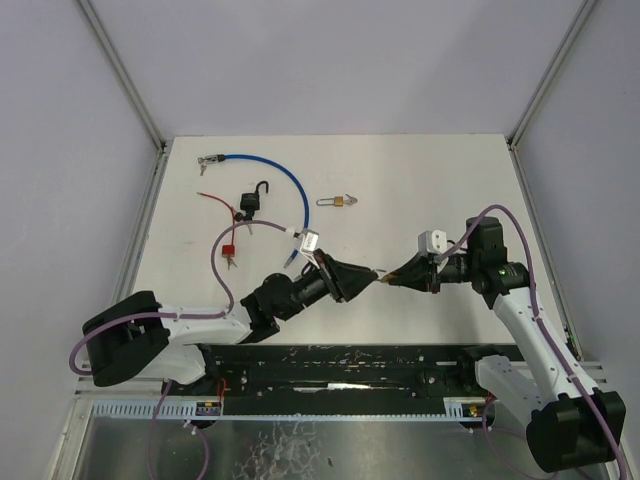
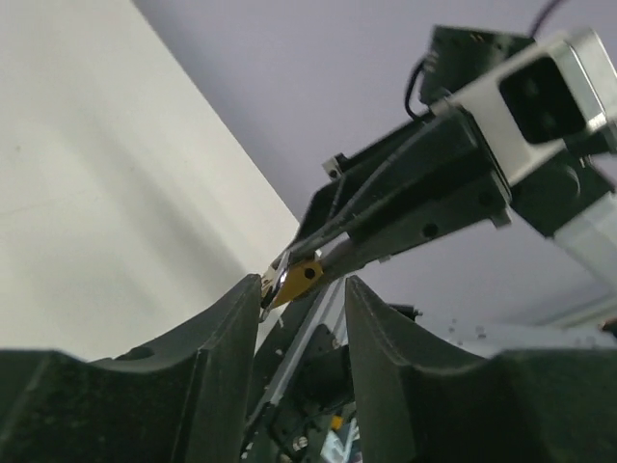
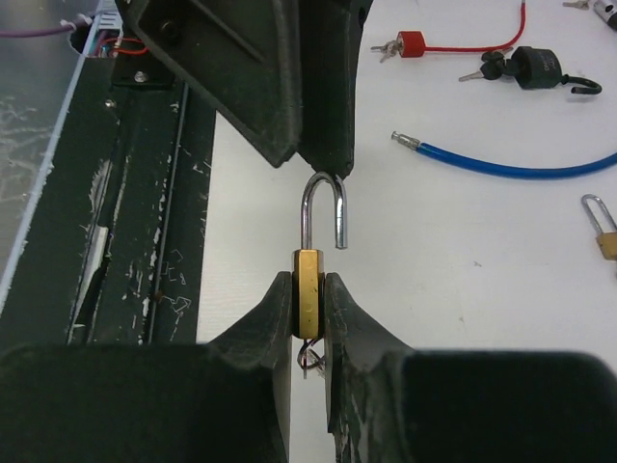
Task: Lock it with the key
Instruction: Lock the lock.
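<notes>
The right gripper [image 3: 308, 285] is clamped on the body of the brass padlock [image 3: 308, 268], lifted off the table [image 3: 453, 309]. The shackle [image 3: 307, 207] stands open. At its bend, the left gripper [image 2: 304, 289] has its fingers parted. A blue cable [image 3: 511, 166] lies beyond the padlock.
</notes>
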Motion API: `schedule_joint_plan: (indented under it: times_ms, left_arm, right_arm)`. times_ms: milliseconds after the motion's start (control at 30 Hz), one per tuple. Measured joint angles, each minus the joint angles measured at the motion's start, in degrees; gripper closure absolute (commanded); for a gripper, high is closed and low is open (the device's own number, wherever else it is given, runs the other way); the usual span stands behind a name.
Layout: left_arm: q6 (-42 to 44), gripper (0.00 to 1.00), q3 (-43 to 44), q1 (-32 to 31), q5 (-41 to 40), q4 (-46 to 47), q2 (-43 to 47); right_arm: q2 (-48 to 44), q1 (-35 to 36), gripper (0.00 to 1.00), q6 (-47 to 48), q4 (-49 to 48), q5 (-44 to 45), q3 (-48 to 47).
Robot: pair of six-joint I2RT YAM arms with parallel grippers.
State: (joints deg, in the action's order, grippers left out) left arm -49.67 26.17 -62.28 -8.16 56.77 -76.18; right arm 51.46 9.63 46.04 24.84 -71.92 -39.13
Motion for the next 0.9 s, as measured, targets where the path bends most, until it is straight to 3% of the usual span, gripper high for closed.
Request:
schedule_joint_plan:
  times_ms: [100,200,333,500,733,833,900]
  left_arm:
    - [7.89,0.49,0.00,0.85,5.66,2.05,-0.02]
    - [13.11,0.47,0.02,2.16,10.93,2.43,-0.04]
    - [18.01,0.37,-0.15,6.14,17.03,1.70,0.87]
    - [24.57,0.36,-2.99,10.56,23.71,1.79,5.51]
    - [38.29,0.30,-4.90,10.60,32.33,4.00,5.20]
    - [42.21,0.32,-6.16,10.60,33.94,6.10,3.74]
    - [43.91,0.45,-6.10,10.60,34.73,6.95,2.40]
  right_arm:
    - [0.55,-0.63,1.00,-1.90,-0.07,-1.27,-0.11]
    - [0.72,-1.20,1.00,-3.45,-0.26,-1.97,-0.13]
    - [0.92,-1.53,1.00,-4.74,-0.66,-2.78,-0.13]
    - [1.03,-1.55,1.00,-4.09,-0.07,-3.23,-0.17]
    - [0.66,-1.55,1.00,4.33,6.10,-3.19,-0.35]
    - [0.68,-1.55,1.00,6.49,7.58,-3.13,-0.35]
    - [0.79,-1.55,1.00,7.63,8.61,-2.97,-0.46]
